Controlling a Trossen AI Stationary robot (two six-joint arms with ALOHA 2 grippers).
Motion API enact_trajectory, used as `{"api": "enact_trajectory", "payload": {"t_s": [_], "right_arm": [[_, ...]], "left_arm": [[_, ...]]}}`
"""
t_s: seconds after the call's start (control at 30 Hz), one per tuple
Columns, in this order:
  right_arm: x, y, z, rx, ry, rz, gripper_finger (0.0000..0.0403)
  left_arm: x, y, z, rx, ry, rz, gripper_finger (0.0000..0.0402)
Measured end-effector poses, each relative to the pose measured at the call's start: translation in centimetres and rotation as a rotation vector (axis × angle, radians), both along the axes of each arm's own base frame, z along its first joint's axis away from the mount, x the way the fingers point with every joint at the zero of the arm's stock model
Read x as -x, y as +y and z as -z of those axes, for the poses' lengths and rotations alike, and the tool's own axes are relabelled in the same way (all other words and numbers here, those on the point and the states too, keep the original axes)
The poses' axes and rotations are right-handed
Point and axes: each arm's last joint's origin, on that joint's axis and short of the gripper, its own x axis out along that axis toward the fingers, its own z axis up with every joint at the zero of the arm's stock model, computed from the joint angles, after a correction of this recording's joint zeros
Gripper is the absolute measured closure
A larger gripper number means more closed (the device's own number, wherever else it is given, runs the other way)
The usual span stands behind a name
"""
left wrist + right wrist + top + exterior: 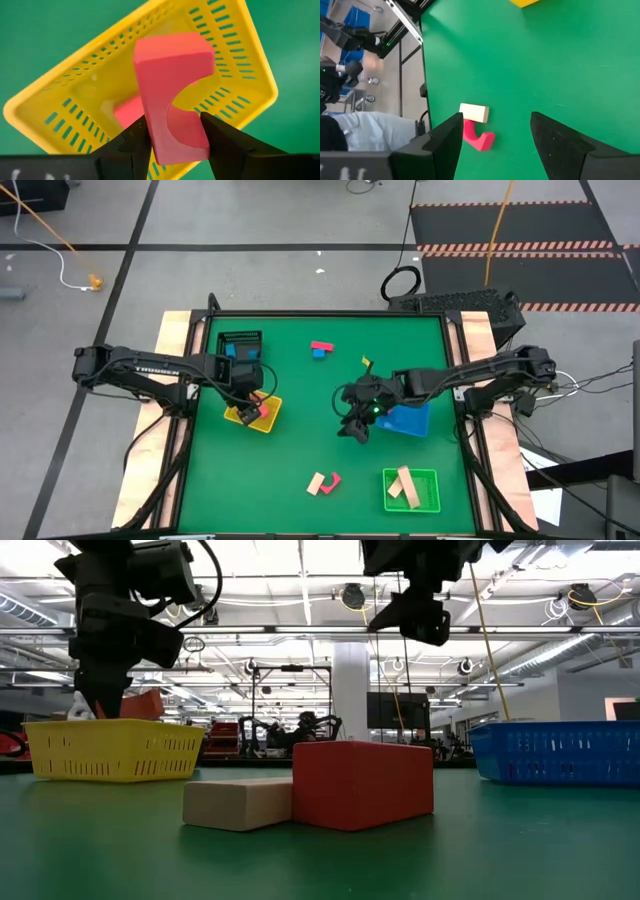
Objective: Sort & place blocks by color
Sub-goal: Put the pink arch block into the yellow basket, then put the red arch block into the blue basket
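Observation:
My left gripper (257, 406) (174, 121) hangs over the yellow tray (240, 417) (245, 60), shut on a pink arch-shaped block (172, 65). Another pink block (127, 112) lies on that tray's floor. My right gripper (352, 428) (496, 120) is open above bare mat, just left of the blue tray (412, 420). Below and ahead of it, a tan block (474, 113) and a red hooked block (479, 138) lie touching on the mat (322, 482). A red block and a blue block (320, 350) lie together near the far edge. My left gripper pinches the pink arch block at its lower end (156, 137), one finger on each of the two opposite flat sides. The fingers (135, 137) come from above, pointing down. The block is held low at the yellow tray, its length running along the fingers.
A black tray (240, 343) holding a blue block stands far left. A green tray (428, 492) with tan blocks stands near right. A small yellow piece (366, 362) lies mid-table. Bare green mat lies between the trays. In the low view the tan (238, 802) and red (362, 783) blocks stand close.

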Motion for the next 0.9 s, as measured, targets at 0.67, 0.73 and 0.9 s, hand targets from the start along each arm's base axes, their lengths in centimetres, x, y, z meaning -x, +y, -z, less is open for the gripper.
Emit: {"api": "enact_trajectory", "payload": {"t_s": [0.67, 0.73, 0.9], "right_arm": [[0.7, 3.2, 0.0, 0.081, -0.06, -0.24, 0.0181], [0.9, 4.2, 0.0, 0.109, -0.081, -0.292, 0.0181], [1.1, 7.1, 0.7, 0.247, -0.131, -0.361, 0.0181]], "left_arm": [[-1.4, -1.0, -0.7, 0.135, -0.132, -0.08, 0.0182], [-2.1, -1.6, -1.1, 0.15, -0.206, -0.075, 0.0184], [-4.0, -3.8, -2.7, 0.211, -0.455, -0.023, 0.0187]]}}
